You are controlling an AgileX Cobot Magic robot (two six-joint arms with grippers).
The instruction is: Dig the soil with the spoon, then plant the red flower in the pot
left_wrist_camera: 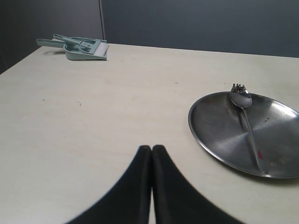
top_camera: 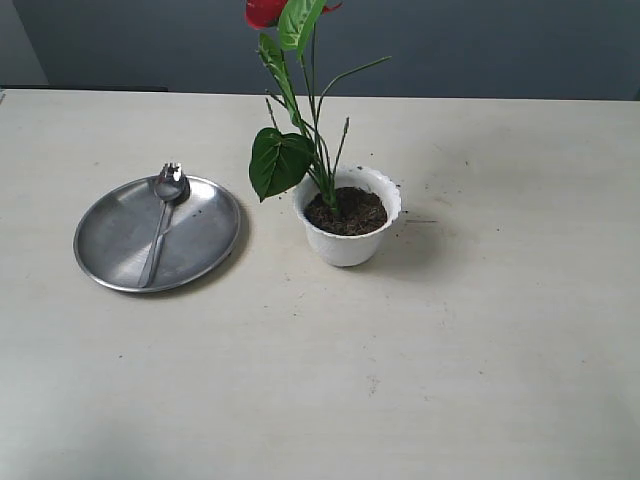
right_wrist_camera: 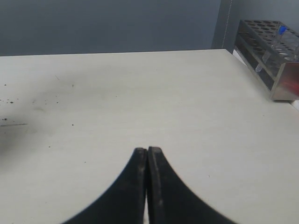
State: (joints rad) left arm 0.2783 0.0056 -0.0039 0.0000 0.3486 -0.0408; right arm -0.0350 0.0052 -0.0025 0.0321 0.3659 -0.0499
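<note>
- My left gripper (left_wrist_camera: 152,148) and right gripper (right_wrist_camera: 147,150) are both pinched closed, holding nothing.
- The red flower (top_camera: 280,162) stands in the pot (top_camera: 348,246), rooted in its soil (top_camera: 350,212).
- The spoon (top_camera: 158,236) lies on the steel plate (top_camera: 207,232) at the pot's nine o'clock.

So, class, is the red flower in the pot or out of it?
In, and upright: the red flower has its stalks rising out of the soil inside the pot, leaves and bloom above its rim.
</note>
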